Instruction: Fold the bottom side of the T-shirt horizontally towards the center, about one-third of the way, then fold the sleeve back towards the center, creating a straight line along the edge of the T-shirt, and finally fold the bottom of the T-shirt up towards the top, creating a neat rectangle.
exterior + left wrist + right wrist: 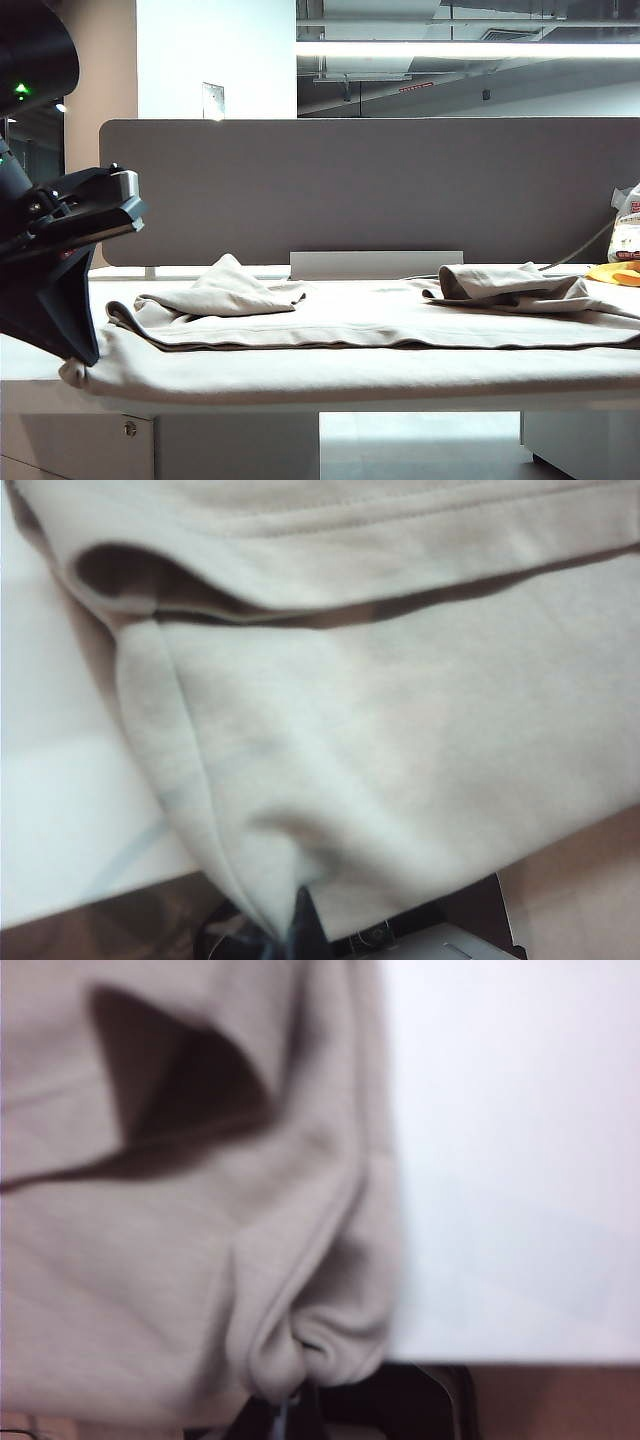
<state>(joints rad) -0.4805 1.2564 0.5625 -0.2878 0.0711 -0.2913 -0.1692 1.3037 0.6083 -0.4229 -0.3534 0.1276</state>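
Now, left tool [300, 920] — right tool [295, 1400] — clamped on T-shirt [380, 320]

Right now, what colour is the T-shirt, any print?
Plain pale beige T-shirt, no print; clearest in the exterior view.

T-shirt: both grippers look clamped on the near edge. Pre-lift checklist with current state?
1. Left gripper shut on the pale beige cloth T-shirt: ok, left wrist view shows cloth bunching into the fingertips.
2. Right gripper shut on the same shirt: ok, cloth puckers at the tips; the picture is blurred.
3. One layer or several in each grip: cannot tell.
4. Folded flap lying flat across the middle: ok, its dark edge line runs straight in the exterior view.
5. Sleeves folded flat: not ok, both stand in humps at the back.
6. Small yellow object at the table's far right clear of the shirt: cannot tell.
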